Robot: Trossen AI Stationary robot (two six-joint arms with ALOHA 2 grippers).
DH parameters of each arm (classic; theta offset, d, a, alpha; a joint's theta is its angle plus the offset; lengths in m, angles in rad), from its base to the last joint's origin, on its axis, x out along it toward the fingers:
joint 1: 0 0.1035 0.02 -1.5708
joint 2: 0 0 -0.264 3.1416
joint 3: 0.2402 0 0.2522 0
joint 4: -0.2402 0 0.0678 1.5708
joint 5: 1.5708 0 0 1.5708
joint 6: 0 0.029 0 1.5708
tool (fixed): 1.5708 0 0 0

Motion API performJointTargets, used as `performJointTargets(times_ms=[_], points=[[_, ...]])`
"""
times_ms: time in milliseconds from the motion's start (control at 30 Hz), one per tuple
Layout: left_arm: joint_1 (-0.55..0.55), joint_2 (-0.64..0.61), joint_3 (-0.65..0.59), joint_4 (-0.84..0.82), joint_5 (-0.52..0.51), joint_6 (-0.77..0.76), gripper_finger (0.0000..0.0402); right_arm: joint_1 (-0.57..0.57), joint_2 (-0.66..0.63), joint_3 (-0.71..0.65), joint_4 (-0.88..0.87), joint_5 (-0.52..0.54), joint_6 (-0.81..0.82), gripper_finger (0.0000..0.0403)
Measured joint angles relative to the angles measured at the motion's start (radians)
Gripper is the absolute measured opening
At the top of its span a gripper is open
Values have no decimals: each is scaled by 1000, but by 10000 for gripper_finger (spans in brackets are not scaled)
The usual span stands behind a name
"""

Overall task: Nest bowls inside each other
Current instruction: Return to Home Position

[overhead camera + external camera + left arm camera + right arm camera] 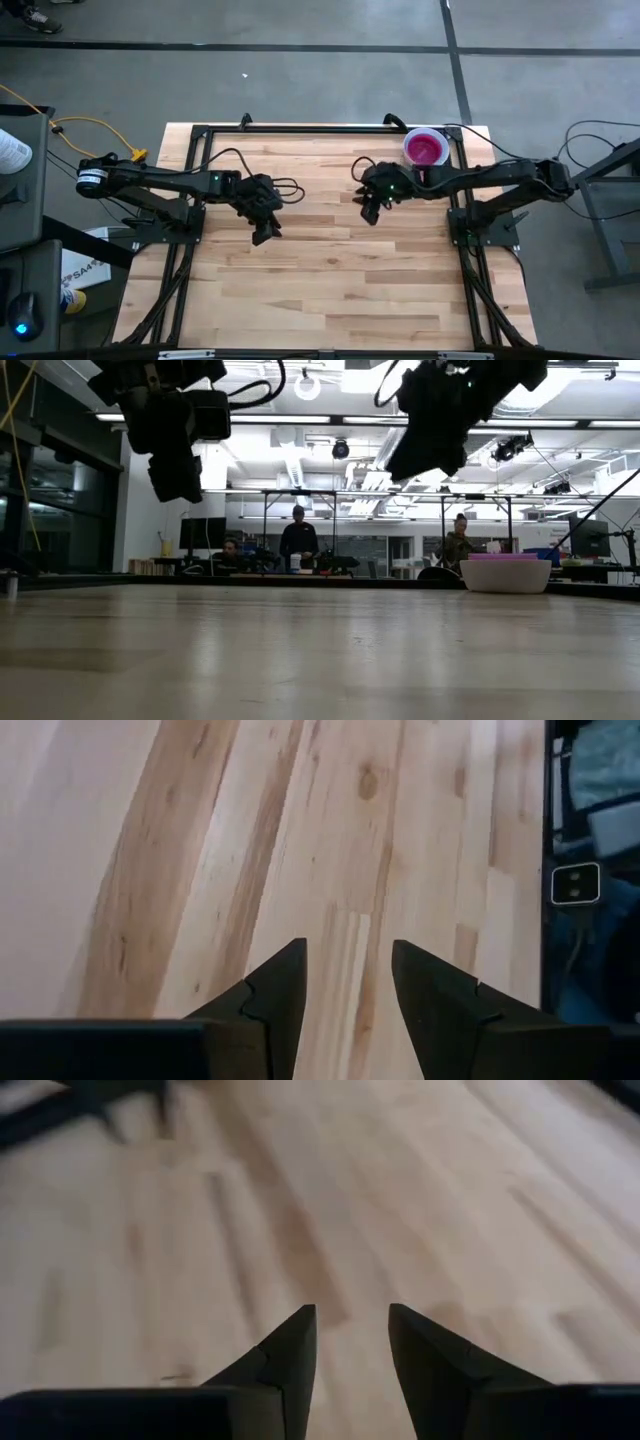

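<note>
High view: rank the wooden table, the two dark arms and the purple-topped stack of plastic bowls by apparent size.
Largest: light wooden table.
Then: dark left arm and right arm, alike, unranked.
Smallest: purple-topped stack of round plastic bowls.

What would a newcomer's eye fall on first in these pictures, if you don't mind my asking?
The bright purple bowl topping the stack of bowls stands out at once, in a corner of the wooden table on the right arm's side. Next come the left gripper and right gripper, both open and empty, hanging above the table's middle.
</note>
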Motion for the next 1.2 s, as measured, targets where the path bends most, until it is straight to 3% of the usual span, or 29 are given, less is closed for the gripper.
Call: performJointTargets(times_ms=[233,433,733,933,1200], points=[[-71,0,0,55,38,62,150,124,0,0,167,-134,33,121],[-204,-33,0,162,31,131,150,249,0,0,333,-156,3,121],[-353,-210,0,116,-204,138,150,348,0,0,333,-89,-7,121],[-430,-295,0,94,-274,138,150,382,-35,1,305,-78,-7,121],[-521,-362,0,20,-387,138,150,390,-173,1,258,-71,-32,121]])
